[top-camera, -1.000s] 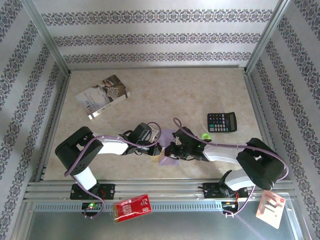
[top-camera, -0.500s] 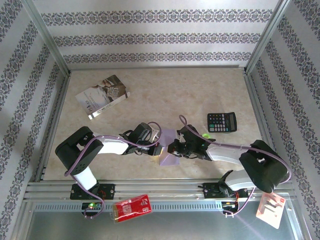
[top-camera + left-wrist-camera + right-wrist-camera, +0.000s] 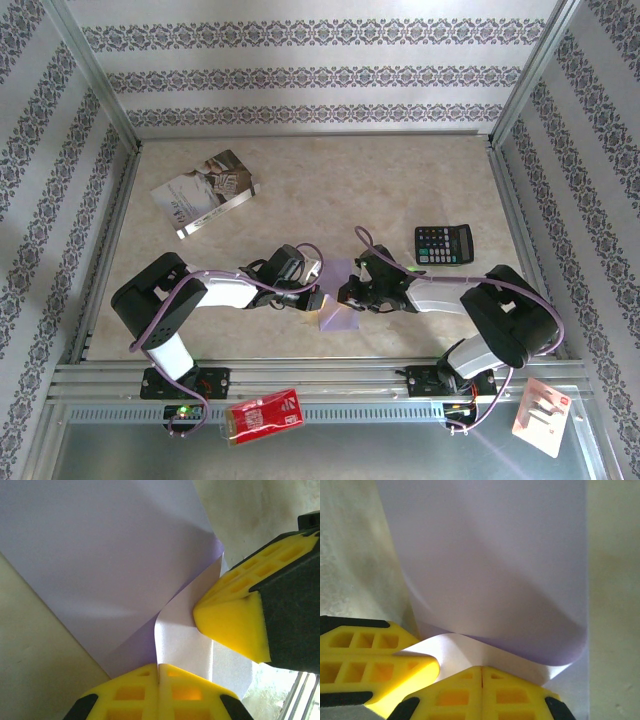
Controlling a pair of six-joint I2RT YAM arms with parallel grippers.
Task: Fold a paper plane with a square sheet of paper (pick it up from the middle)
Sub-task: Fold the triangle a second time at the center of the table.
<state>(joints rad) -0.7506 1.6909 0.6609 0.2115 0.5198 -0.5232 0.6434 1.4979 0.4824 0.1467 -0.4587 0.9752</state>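
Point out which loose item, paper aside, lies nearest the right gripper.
The black calculator, back-right of the right gripper. The printed booklet lies far back-left, and the red packet is farther off, front-left.

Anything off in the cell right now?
Nothing damaged. The pale lilac square sheet of paper bows up, pinched between the left end effector and right end effector. The red packet lies askew on the front rail, off the table.

No legible text anywhere — print on the booklet point(image 3: 205, 192) at far left, the calculator point(image 3: 443, 244) keys at right and the near red packet point(image 3: 264, 413) is too small to read.
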